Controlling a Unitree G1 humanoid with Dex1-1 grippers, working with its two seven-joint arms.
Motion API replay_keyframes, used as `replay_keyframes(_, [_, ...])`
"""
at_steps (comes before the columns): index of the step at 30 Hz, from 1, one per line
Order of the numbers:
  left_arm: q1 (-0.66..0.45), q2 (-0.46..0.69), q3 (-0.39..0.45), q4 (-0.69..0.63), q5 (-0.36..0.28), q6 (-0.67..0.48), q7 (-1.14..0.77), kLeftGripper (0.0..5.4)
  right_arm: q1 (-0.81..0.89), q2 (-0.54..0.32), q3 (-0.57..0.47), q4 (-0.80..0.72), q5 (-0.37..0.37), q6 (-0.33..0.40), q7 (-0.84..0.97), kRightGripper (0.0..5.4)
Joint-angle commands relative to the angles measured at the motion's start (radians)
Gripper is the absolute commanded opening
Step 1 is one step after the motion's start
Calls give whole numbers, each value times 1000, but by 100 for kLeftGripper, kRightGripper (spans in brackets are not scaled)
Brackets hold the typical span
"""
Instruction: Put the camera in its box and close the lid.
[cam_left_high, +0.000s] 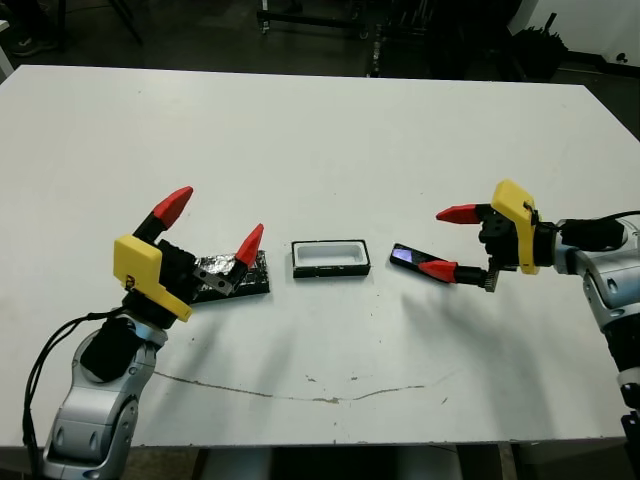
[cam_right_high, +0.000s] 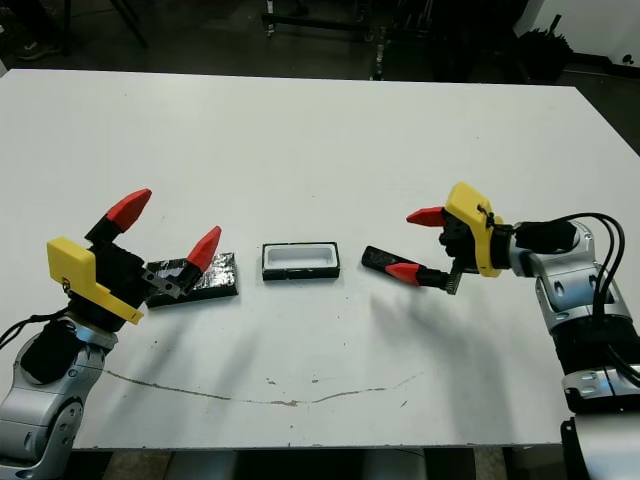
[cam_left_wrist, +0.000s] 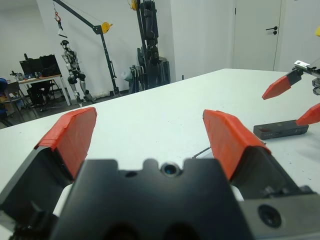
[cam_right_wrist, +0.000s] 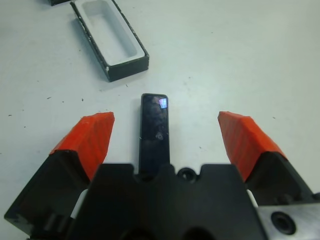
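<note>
The camera (cam_left_high: 405, 257) is a slim black bar with a bluish patch, lying flat on the table right of the box (cam_left_high: 330, 258). The box is a black-rimmed tray with a white lining, standing open with nothing in it. My right gripper (cam_left_high: 447, 241) is open and hovers just over the camera's right end, one finger on each side; the right wrist view shows the camera (cam_right_wrist: 154, 130) between the spread fingers. The lid (cam_left_high: 230, 276), a flat glossy black panel, lies left of the box. Above the lid, my left gripper (cam_left_high: 212, 220) is open and holds nothing.
A thin grey crack line (cam_left_high: 290, 392) runs along the table (cam_left_high: 320, 140) near its front edge. Beyond the far edge stand dark stands and equipment (cam_left_high: 400, 30). The left wrist view shows a room with a crane frame and a small humanoid (cam_left_wrist: 70, 65).
</note>
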Motion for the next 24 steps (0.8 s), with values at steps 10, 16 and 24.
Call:
replay_keyframes(10, [15, -2, -5, 3, 7, 0, 4, 540, 16, 5, 32, 12, -59, 38, -22, 538])
replay_keyframes(16, [19, -5, -9, -8, 9, 15, 10, 540, 16, 8, 51, 20, -76, 23, -13, 538])
replay_keyframes(24, [17, -5, -12, -4, 8, 7, 8, 540, 30, 18, 61, 26, -93, -6, -26, 538])
